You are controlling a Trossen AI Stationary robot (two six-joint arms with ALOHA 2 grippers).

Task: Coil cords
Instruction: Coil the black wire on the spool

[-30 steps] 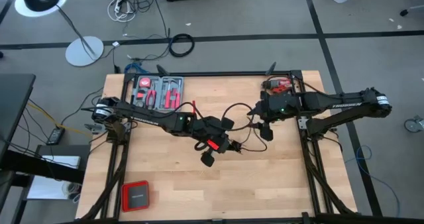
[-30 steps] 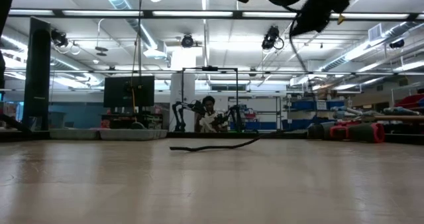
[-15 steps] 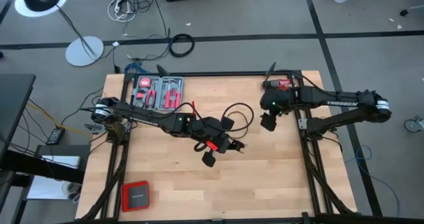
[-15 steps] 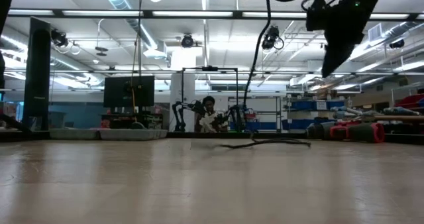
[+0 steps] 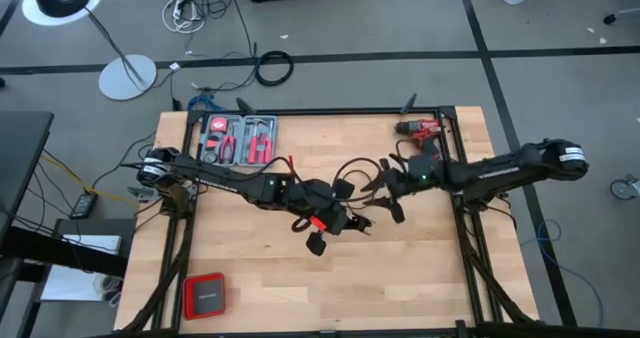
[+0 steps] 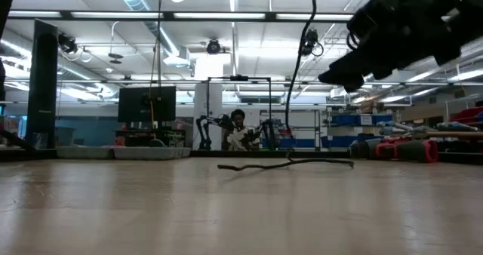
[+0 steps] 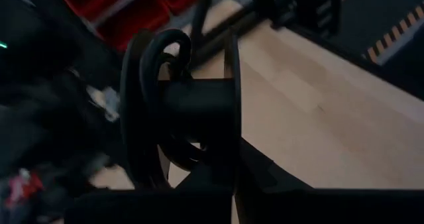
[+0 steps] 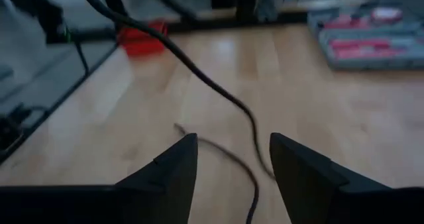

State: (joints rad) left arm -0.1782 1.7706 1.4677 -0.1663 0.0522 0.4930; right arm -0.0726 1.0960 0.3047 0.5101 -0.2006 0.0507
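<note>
Left gripper point(image 5: 352, 221): pinching the cord point(image 5: 352, 166).
Right gripper point(image 8: 232, 161): part open above the surface point(image 5: 400, 278).

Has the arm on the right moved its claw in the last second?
Yes. In the high view the right gripper, open, has swung down away from the red drill, toward the cord at the table's middle.

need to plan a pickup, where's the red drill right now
In the high view the red drill lies at the table's far right edge, just beyond the right gripper.
</note>
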